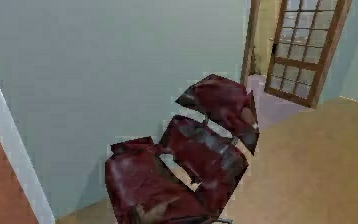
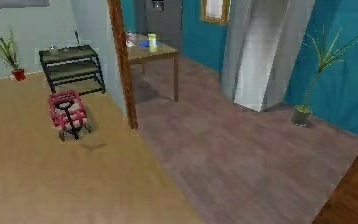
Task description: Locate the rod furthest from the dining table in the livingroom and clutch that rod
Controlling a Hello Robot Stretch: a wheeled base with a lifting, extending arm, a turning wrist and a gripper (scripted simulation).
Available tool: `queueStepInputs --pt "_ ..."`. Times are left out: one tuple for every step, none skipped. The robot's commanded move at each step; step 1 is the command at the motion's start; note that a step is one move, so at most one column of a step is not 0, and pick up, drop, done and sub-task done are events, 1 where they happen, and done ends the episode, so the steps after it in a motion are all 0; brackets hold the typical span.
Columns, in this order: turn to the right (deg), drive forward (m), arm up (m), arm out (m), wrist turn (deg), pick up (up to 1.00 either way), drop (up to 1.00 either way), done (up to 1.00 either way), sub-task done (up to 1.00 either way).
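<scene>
No rod can be made out. In the arm side view a wooden dining table (image 2: 155, 55) stands at the back beyond a wooden post (image 2: 122, 62), with small light things (image 2: 150, 41) on its top. A dark green shelf table (image 2: 72, 66) at the back left carries small dark things on top that are too small to name.
A dark red padded chair (image 1: 187, 150) stands close ahead in the forward view, before a pale green wall (image 1: 107, 70). A wooden glazed door (image 1: 305, 50) is at the back right. In the arm side view: a small red cart (image 2: 69, 112), potted plants (image 2: 7, 52) (image 2: 317, 70), a white column (image 2: 265, 50), teal walls.
</scene>
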Motion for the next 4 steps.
queueStepInputs --pt "45.0 0.00 0.00 0.00 0.0 0.00 0.00 0.00 0.00" --pt "21.0 0.00 0.00 0.00 0.0 0.00 0.00 0.00 0.00" --pt "0.0 0.90 0.00 0.00 0.0 0.00 0.00 0.00 0.00" --pt "-45.0 0.00 0.00 0.00 0.0 0.00 0.00 0.00 0.00"
